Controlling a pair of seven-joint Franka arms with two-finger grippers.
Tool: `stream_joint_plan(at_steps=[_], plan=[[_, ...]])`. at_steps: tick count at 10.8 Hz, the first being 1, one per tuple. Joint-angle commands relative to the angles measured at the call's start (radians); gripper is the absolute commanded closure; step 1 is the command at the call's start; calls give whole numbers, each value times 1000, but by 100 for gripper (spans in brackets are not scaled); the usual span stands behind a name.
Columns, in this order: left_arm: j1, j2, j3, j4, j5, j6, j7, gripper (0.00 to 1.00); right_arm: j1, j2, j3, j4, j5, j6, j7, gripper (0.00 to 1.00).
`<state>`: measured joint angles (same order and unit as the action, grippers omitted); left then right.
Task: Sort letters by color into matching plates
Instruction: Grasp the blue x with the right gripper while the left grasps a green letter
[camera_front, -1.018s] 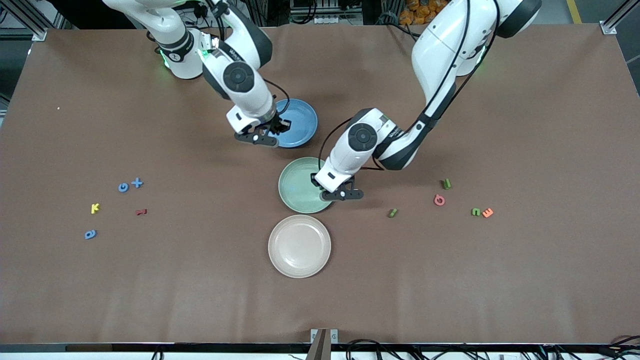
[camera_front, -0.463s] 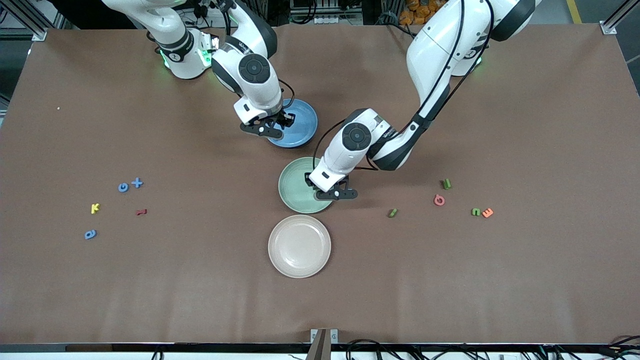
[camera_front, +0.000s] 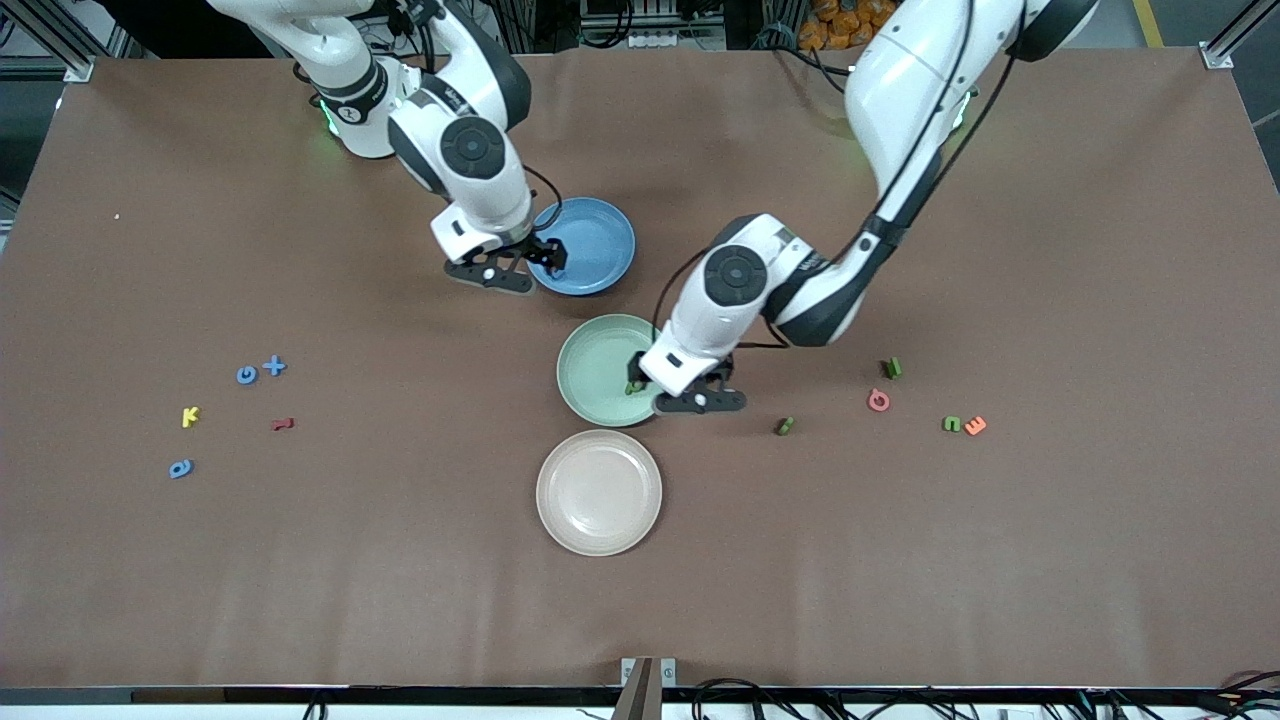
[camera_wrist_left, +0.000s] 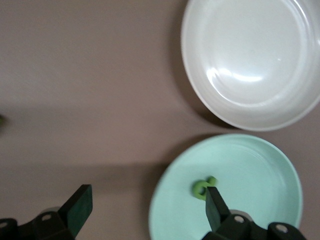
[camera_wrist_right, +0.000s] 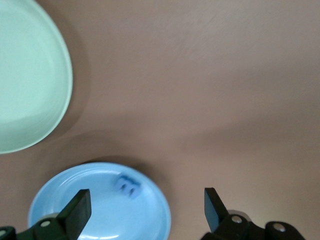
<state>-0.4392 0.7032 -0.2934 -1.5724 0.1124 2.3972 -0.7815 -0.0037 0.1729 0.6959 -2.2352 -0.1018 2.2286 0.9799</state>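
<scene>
The left tool (camera_front: 668, 388) hangs with its fingers spread wide and empty over the edge of the pale green plate (camera_front: 592, 368) at the left arm's end. A small green letter (camera_wrist_left: 202, 187) lies in that plate, just beside one fingertip (camera_wrist_left: 214, 206). The right tool (camera_front: 522, 265) is likewise wide and empty, over the rim of the blue plate (camera_front: 590, 245) at the right arm's end, and a blue letter (camera_wrist_right: 128, 184) lies inside that plate near its rim.

The green plate sits nearer the front camera than the blue one; the beige plate (camera_front: 598, 492) sits nearer still.

On the brown worktop (camera_front: 900, 560), toward the left arm's end, three green letters (camera_front: 785, 426) lie loose among a pink one (camera_front: 878, 400) and an orange one (camera_front: 975, 425). Toward the right arm's end lie three blue letters (camera_front: 247, 375), a yellow one (camera_front: 190, 416) and a dark red one (camera_front: 283, 424).
</scene>
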Motion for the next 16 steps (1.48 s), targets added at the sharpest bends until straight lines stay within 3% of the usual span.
stream_joint_plan(at_steps=[1,3,5,7,9,11,16], plan=[[88,-22,7,-21,70,-35,144,0,-87,-94,-36,-11,-6,-82,-188,0],[120,-21,39,-21,131,-35,168,0,-101,-116,-125,-12,-6,-102,-344,0],[154,-22,42,-27,173,-36,371,0,-105,-125,-244,-14,-6,-102,-529,0],[157,-16,43,-32,173,-41,544,0,-133,-124,-315,-17,-6,-98,-689,0],[168,4,45,-31,173,-84,745,0,-177,-115,-338,-20,-7,-77,-821,0],[177,13,45,-29,171,-131,824,0,-202,-107,-375,-26,-7,-46,-885,0],[186,50,45,-26,164,-133,821,0,-335,-30,-392,-57,-15,98,-1304,0]])
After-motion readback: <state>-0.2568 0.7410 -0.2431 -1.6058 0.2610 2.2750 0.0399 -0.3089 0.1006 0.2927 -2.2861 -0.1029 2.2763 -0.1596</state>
